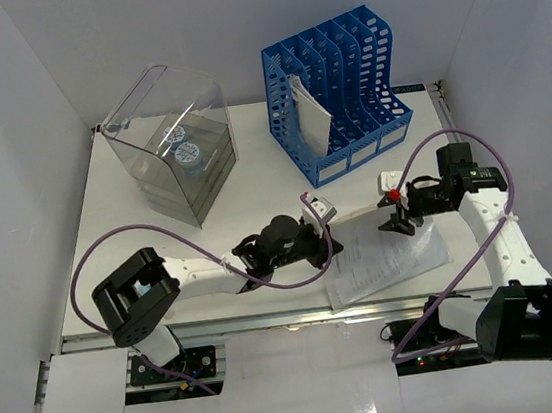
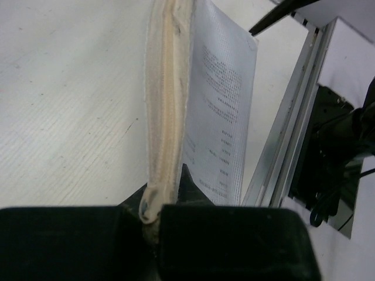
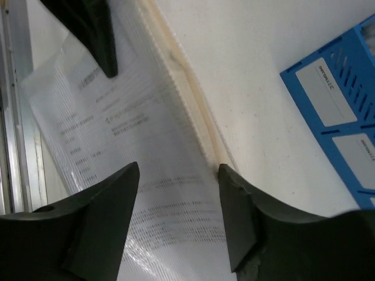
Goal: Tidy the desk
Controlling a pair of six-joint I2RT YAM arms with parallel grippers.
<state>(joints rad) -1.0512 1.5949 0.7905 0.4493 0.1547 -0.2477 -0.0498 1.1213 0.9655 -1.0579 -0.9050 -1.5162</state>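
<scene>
Your left fingers (image 1: 319, 243) were shut tight on the zipper edge of the translucent mesh document pouch (image 1: 383, 259), seemingly to lift it, while your right fingers (image 1: 395, 217) gaped empty above it.

Setting: robotics lab test cell, dressed as an office workspace.
- Enclosure: plain white walls (image 1: 7, 149) on three sides of a white desk (image 1: 119, 201).
- Fixtures: metal rail (image 1: 220, 324) along the front edge. Left arm (image 1: 198, 269) and right arm (image 1: 497, 240) are bolted side by side there. Purple cables (image 1: 445, 132) loop loose, and mounts and wiring show below the rail.
- Office props: blue file rack (image 1: 341, 78) with papers, clear drawer box (image 1: 172, 139), and a mesh zip pouch (image 1: 383, 259) with a printed sheet inside.
</scene>
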